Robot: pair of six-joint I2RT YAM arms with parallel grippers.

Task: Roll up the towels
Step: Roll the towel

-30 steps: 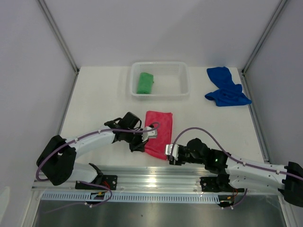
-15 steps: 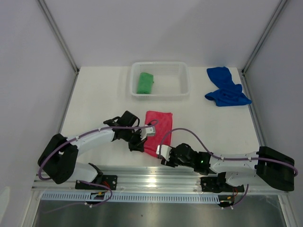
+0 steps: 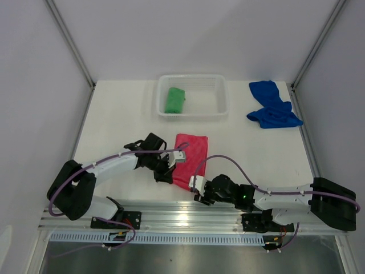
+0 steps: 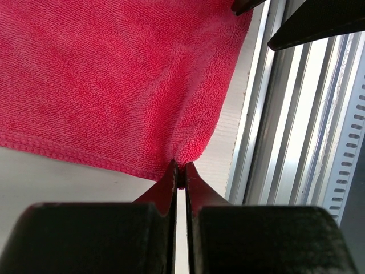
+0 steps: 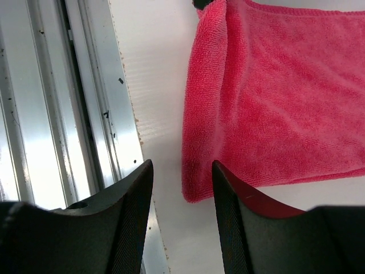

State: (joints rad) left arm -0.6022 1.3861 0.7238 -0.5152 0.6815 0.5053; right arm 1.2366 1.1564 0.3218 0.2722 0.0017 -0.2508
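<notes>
Subject: the pink-red microfibre towel lies flat on the white bench, close to the aluminium rail at the near edge. Its long axis runs from near to far, leaning slightly right at the far end.

Left gripper: fingers together, clamped on a small pucker of cloth at the towel's near left corner.

Right gripper: fingers apart, holding nothing. It sits at the near right corner of the towel. In the wrist view the corner tip shows in the gap between the fingers.

Governing relation: the towel extends away from both grippers, with its near short edge spanning from one to the other. A roll would, in my judgement, start at this edge and travel along the long axis. The right corner has yet to be gripped.

Other items: the green towel lies rolled in the white slotted plastic basket. The royal blue towel is heaped at the far right, well apart from both arms.

Not determinable: whether the right fingers are low enough to close on the corner. The overhead view hides the ends of the near edge beneath both grippers.
</notes>
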